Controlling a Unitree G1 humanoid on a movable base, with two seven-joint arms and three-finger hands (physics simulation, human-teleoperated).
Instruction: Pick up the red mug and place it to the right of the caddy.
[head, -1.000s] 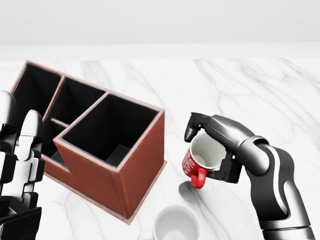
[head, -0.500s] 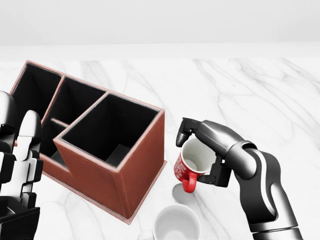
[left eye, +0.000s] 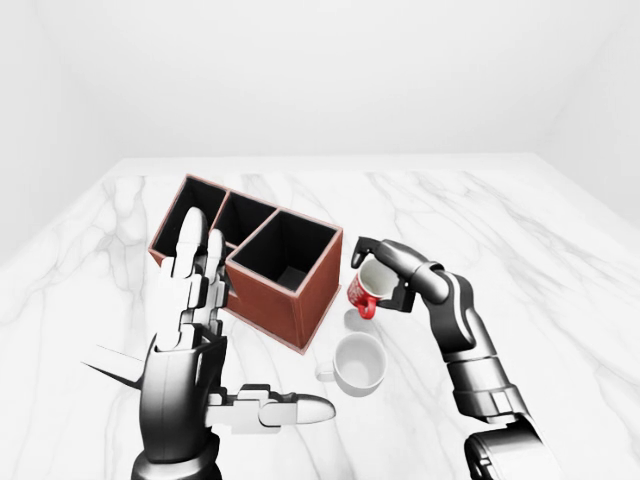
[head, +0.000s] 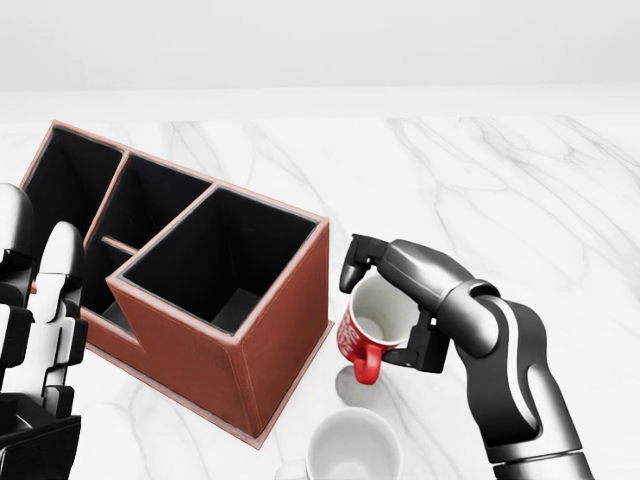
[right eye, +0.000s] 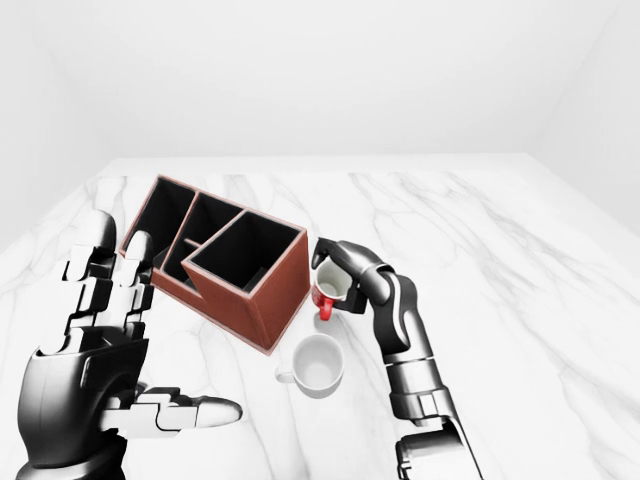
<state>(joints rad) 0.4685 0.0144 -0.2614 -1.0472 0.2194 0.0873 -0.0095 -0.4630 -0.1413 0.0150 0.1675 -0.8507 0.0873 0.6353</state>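
Observation:
The red mug (head: 366, 334) with a white inside hangs tilted just right of the caddy (head: 190, 280), its handle pointing down. My right hand (head: 385, 300) is shut on the mug, fingers over its rim and side. The caddy is a brown box with several black compartments, lying at the head view's left. My left hand (left eye: 195, 330) is raised with its fingers spread, holding nothing, at the left-eye view's lower left.
A white mug (head: 352, 448) stands on the marble table (head: 520, 180) just below the red mug, near the caddy's lower corner. Marble stretches to the right of the arm and above the caddy.
My right hand has carried the red mug leftward, closer to the caddy's right wall. The left hand and the caddy have stayed put.

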